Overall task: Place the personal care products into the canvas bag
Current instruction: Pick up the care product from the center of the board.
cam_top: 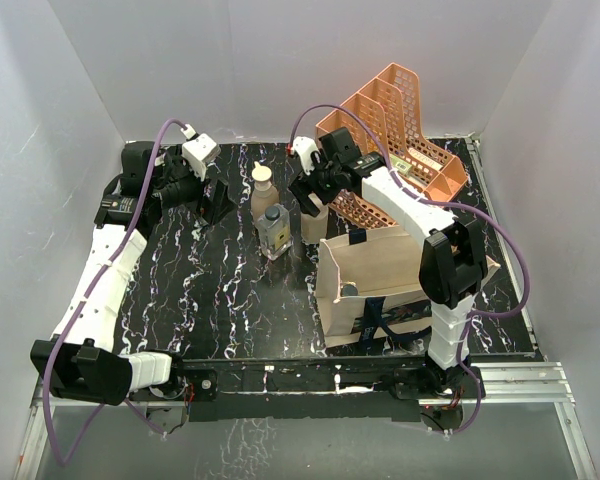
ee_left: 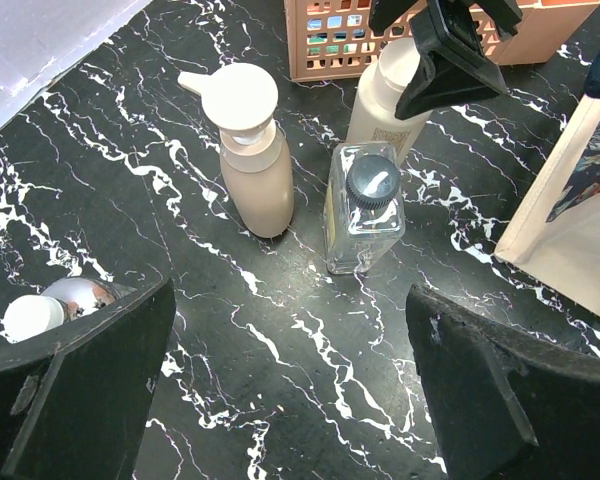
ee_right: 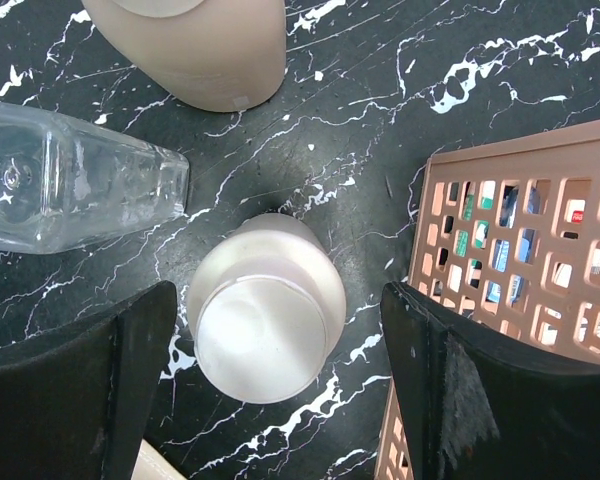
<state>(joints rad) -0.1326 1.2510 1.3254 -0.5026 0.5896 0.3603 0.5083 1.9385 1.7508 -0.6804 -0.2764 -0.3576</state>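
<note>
Fingers [ee_right: 80, 390] of right gripper [ee_right: 280, 390] spread astride cream bottle [ee_right: 315, 265]; left gripper [ee_left: 295, 385] likewise spread, empty. Lower squarely, pinch below cap [ee_right: 255, 345], avoid mesh organizer [ee_right: 520, 260] at right.

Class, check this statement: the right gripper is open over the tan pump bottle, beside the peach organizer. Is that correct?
Wrong bottle. The right wrist view shows the right gripper open over the cream bottle with the white cap, with the peach organizer beside it, as stated.
</note>
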